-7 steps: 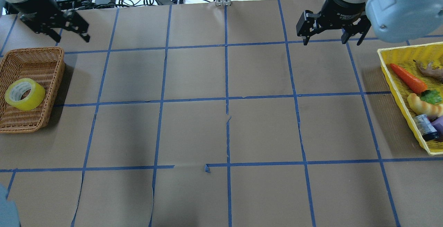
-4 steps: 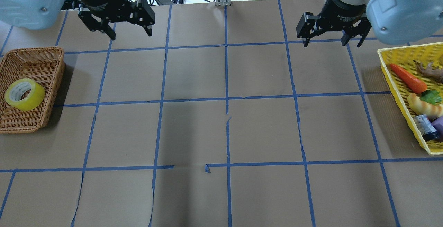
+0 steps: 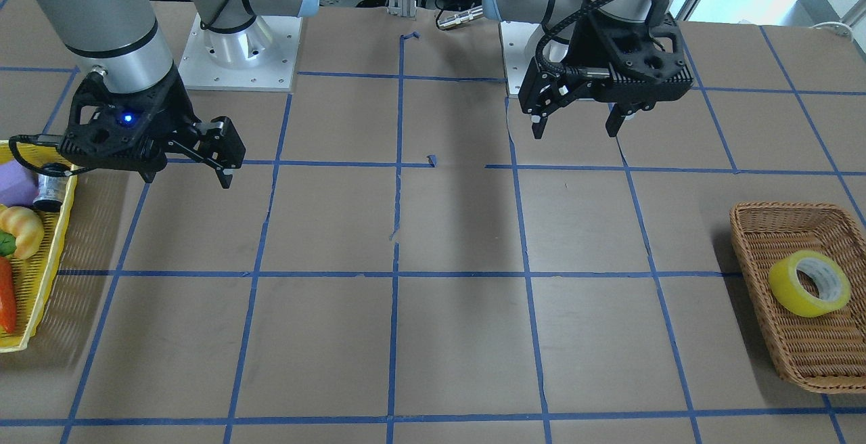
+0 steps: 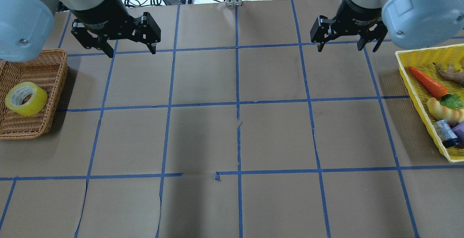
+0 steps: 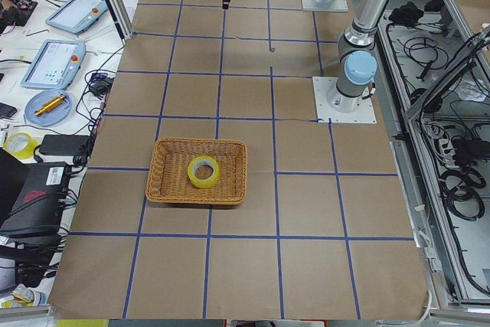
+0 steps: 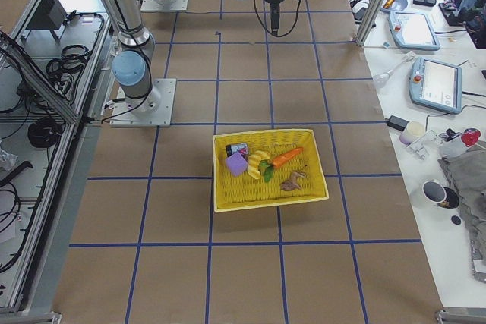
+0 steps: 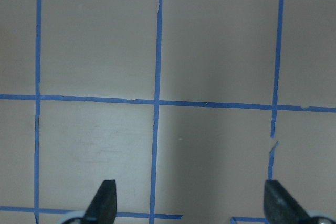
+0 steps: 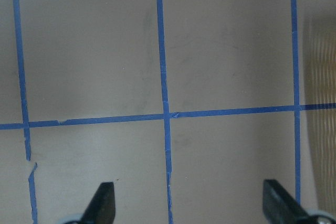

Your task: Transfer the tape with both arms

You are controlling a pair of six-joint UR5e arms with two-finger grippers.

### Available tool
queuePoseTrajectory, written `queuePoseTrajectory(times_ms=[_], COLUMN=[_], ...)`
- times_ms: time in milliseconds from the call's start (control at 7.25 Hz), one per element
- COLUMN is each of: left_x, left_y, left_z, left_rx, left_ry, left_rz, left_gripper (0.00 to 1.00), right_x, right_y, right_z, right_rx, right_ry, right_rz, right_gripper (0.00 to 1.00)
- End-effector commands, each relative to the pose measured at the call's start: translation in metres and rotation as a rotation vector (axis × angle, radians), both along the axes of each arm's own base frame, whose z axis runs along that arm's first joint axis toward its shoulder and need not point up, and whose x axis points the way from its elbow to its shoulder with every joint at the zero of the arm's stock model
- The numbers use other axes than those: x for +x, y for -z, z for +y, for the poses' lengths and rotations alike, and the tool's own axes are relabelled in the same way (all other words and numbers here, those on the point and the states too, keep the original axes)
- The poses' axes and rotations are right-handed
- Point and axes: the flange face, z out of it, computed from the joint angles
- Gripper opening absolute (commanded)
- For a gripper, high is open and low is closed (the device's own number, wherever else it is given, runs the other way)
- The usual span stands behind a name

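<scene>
The yellow tape roll [image 4: 26, 99] lies in a brown wicker basket [image 4: 54, 85] at the table's left end. It also shows in the front view [image 3: 809, 283] and in the exterior left view [image 5: 203, 171]. My left gripper [image 4: 132, 52] is open and empty. It hangs above the far part of the table, to the right of the basket and apart from it. It also shows in the front view [image 3: 575, 131]. My right gripper [image 4: 346, 48] is open and empty above the far right of the table, seen too in the front view [image 3: 188, 179]. Both wrist views show only brown paper and blue grid lines between the open fingertips.
A yellow plastic basket [image 4: 413, 85] at the table's right end holds a carrot [image 4: 427, 82], a bread roll, a small black-capped jar [image 4: 445, 133] and other items. Cables and devices lie beyond the table's far edge.
My left arm has swung right from above the far left corner to beside the wicker basket's far side, then came slightly nearer. My right arm has barely moved. The tape has not moved.
</scene>
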Motion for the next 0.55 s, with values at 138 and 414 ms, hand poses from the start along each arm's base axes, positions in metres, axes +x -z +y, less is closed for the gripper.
queuePoseTrajectory(times_ms=[138, 414], left_x=[0.0083, 0.0122], left_y=[0.0034, -0.0017], left_z=[0.002, 0.0062], left_rx=[-0.004, -0.007], left_ry=[-0.005, -0.012], left_rz=[-0.001, -0.009], left_gripper=[1.0, 1.0], right_x=[0.0003, 0.0003], right_y=[-0.01, -0.0107], right_z=[0.0094, 0.01], right_rx=[-0.012, -0.012], right_ry=[0.0, 0.0], right_rz=[-0.002, -0.002], right_gripper=[1.0, 1.0])
